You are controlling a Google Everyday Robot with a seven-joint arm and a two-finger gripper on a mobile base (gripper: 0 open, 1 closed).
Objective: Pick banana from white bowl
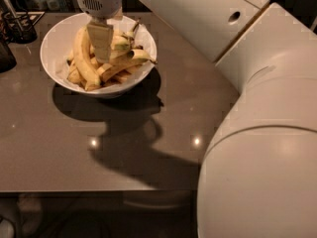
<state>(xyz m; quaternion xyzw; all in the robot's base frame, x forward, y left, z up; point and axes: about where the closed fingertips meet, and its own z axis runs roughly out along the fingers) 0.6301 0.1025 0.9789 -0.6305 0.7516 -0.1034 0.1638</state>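
Observation:
A wide white bowl (53,42) stands on the brown table at the back left. It holds a bunch of yellow bananas (83,58) with brown spots and dark stem ends. My gripper (102,47) hangs straight down from its grey-white wrist over the bowl, above the bananas. It covers part of the bunch. The bananas still lie in the bowl.
The glossy brown table (64,148) reaches its front edge low in the view. A dark holder with utensils (17,26) stands at the back left, and another dark object (4,53) sits at the left edge. My large white arm (257,133) fills the right side.

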